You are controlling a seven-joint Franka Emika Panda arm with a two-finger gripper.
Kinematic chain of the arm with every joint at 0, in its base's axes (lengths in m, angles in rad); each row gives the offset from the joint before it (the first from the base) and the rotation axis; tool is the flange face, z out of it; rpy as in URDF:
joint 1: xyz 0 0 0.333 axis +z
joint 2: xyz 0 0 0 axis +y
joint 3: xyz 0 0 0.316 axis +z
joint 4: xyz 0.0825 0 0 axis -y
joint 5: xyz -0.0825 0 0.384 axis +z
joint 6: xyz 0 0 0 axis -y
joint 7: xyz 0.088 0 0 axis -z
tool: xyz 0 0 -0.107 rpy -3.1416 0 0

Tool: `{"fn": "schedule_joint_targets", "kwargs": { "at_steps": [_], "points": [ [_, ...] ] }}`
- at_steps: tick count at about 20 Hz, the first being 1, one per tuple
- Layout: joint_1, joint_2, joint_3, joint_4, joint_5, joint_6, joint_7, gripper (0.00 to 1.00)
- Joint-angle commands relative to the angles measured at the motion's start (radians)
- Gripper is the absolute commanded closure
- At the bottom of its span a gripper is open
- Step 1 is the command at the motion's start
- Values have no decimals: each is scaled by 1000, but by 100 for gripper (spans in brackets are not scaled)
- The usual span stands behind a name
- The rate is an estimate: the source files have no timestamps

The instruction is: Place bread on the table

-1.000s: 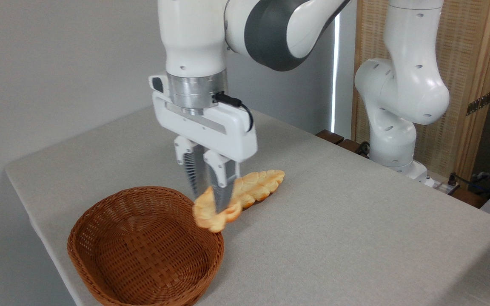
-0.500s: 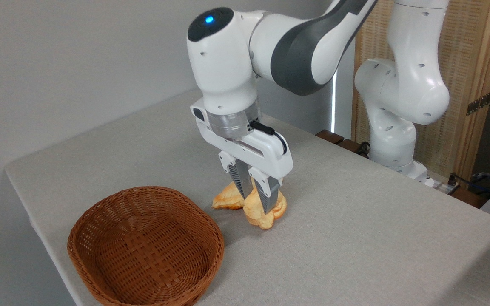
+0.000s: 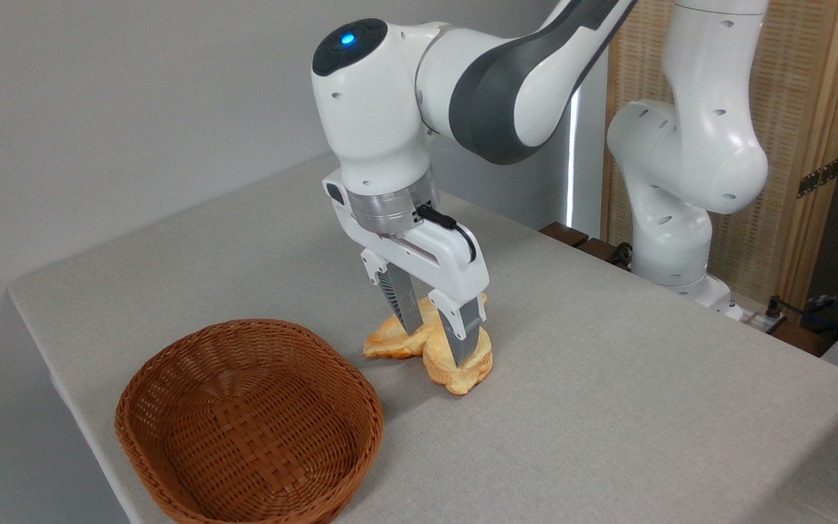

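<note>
The bread (image 3: 467, 372), a small lumpy golden bun, rests on the grey cloth table (image 3: 630, 415), right of the basket. My gripper (image 3: 438, 346) stands over it, open, its fingers spread to either side of the bun. The right finger (image 3: 465, 331) hides part of the bun's top. I cannot tell whether the fingers still touch it.
A longer flat golden bread (image 3: 388, 343) lies on the table just behind and left of the bun, partly hidden by the fingers. A brown wicker basket (image 3: 172, 407) with nothing in it sits at the front left near the table edge. The arm's white base (image 3: 670, 240) stands at the back right.
The gripper carried the bun from above the basket's rim rightward and down to the table. Since half a second ago its fingers have spread apart and the bun sits on the cloth.
</note>
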Motion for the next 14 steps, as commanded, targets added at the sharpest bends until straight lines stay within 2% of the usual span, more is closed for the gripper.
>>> {"fn": "schedule_joint_targets", "kwargs": {
  "at_steps": [1,9,11,14],
  "points": [
    [-4,-7,-22,2,15,9,14,0],
    [-4,-13,-39,148,5,-3,2,0],
    [-2,-14,-73,168,5,-3,-1,0],
    [-2,-21,-71,179,3,-3,-4,0]
  ]
}}
